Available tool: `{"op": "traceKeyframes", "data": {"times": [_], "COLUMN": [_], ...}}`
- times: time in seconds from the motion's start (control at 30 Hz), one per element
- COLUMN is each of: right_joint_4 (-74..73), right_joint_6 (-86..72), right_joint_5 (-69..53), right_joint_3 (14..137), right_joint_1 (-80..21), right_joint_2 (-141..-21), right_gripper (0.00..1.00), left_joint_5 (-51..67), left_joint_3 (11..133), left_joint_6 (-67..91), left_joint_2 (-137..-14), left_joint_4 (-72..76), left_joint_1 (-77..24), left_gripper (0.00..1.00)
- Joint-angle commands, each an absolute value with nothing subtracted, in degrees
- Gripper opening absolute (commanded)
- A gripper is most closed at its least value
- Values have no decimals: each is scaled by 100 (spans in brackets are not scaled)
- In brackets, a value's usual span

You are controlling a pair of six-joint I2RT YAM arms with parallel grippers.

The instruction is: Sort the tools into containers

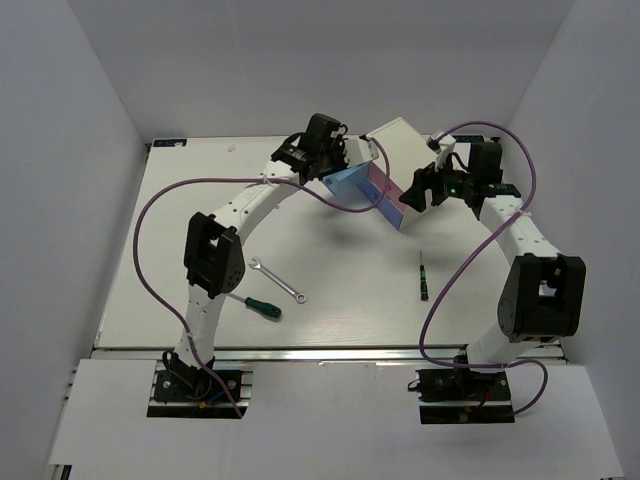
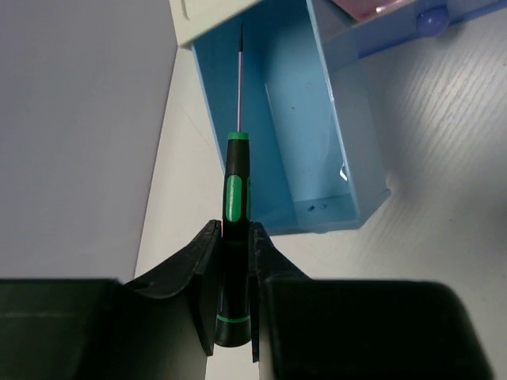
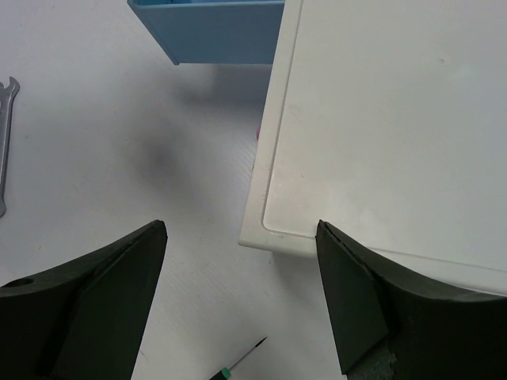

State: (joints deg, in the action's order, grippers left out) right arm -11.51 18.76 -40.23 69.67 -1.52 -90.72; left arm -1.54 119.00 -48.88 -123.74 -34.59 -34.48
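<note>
Left wrist view: left end effector (image 2: 235, 231) clamps a mini screwdriver (image 2: 235, 170); right end effector (image 3: 242, 229) gapes empty.

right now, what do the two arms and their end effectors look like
Both the left arm and right arm have white links with black joint housings. A purple cable loops along each. The left end effector and right end effector each have two dark wedge-shaped fingers. A small green light glows near the right wrist.

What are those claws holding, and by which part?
The left gripper pinches a thin dark mini screwdriver by the rear half of its handle; the right gripper is open and holds nothing.
</note>
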Motion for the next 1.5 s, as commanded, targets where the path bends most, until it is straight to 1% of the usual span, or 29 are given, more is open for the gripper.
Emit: {"op": "traceKeyframes", "data": {"times": [0.0,0.13,0.3,0.37,0.4,0.53,0.7,0.83,0.97,1.2,1.47], "right_joint_4": [-941,-879,-809,-800,-800,-773,-738,-712,-712,-686,-686], "right_joint_6": [1741,1670,1600,1591,1591,1573,1547,1529,1512,1450,1441], "right_joint_5": [-4184,-4219,-4245,-4245,-4254,-4298,-4342,-4342,-4342,-4351,-4359], "right_joint_3": [6900,6847,6794,6776,6768,6724,6750,6750,6759,6750,6697], "right_joint_1": [-97,-62,-62,114,132,176,176,176,176,176,176], "right_joint_2": [-8886,-8859,-8824,-8815,-8815,-8842,-8877,-8895,-8903,-8886,-8868], "right_gripper": [81,82,82,82,82,82,82,82,82,82,82], "left_joint_5": [-114,-79,-88,-193,-246,-457,-466,-369,-317,-167,-79], "left_joint_3": [12444,12770,12814,12780,12692,11605,11558,11347,11583,12365,12226], "left_joint_6": [-5089,-5229,-5344,-5335,-5326,-5317,-5326,-5309,-5352,-5555,-5528], "left_joint_2": [-12514,-12761,-12867,-12824,-12754,-12148,-11980,-11900,-12076,-12594,-12595], "left_joint_4": [-3437,-3437,-3410,-3532,-3507,-2771,-2988,-2883,-2944,-3015,-2944], "left_joint_1": [-3498,-3507,-3524,-3524,-3524,-3524,-3524,-3524,-3524,-3524,-3533], "left_gripper": [0,0,0,0,0,0,0,0,0,0,0]}}
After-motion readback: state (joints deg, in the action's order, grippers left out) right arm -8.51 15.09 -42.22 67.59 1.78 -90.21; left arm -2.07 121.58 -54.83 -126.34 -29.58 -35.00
